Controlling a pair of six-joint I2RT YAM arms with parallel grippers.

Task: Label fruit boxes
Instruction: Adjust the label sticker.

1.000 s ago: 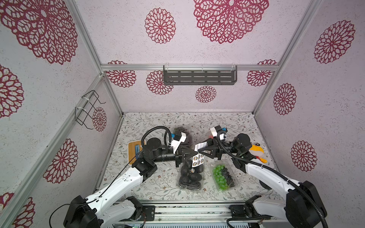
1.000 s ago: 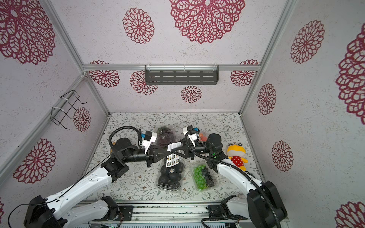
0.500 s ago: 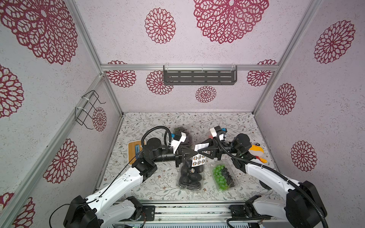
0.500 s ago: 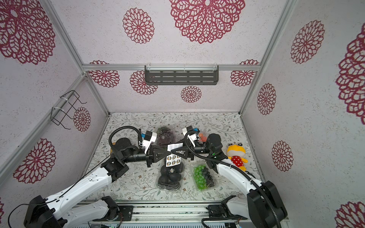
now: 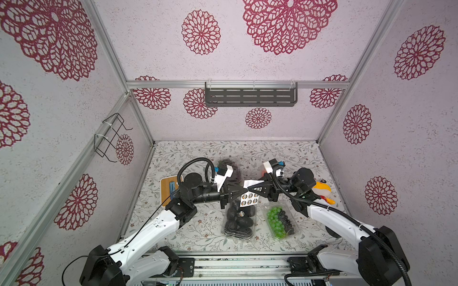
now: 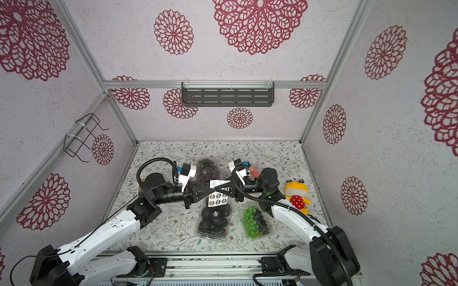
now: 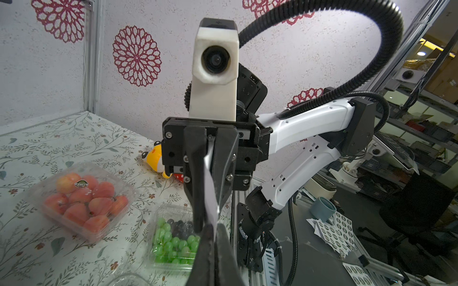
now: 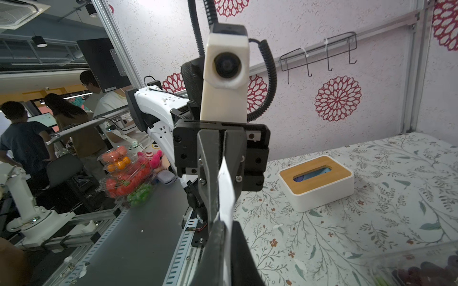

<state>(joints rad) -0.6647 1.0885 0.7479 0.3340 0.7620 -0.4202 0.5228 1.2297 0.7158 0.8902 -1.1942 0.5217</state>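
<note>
Above the table [image 6: 173,153], the left claw [image 6: 211,191] and right claw [image 6: 219,189] meet tip to tip, both pinching a white sticker sheet [image 6: 218,198] hanging over the black-fruit box [image 6: 213,224]. The green-and-black grape box [image 6: 255,222] lies just beside that box, and the purple grape box [image 6: 207,168] sits behind the claws.

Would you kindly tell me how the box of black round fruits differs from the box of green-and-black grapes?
The black-fruit box holds large dark round fruits; the green-grape box holds small green and black grapes. The black-fruit box bears a round sticker on its lid; the green-grape box shows none. Both are clear plastic clamshells lying on the table.
</note>
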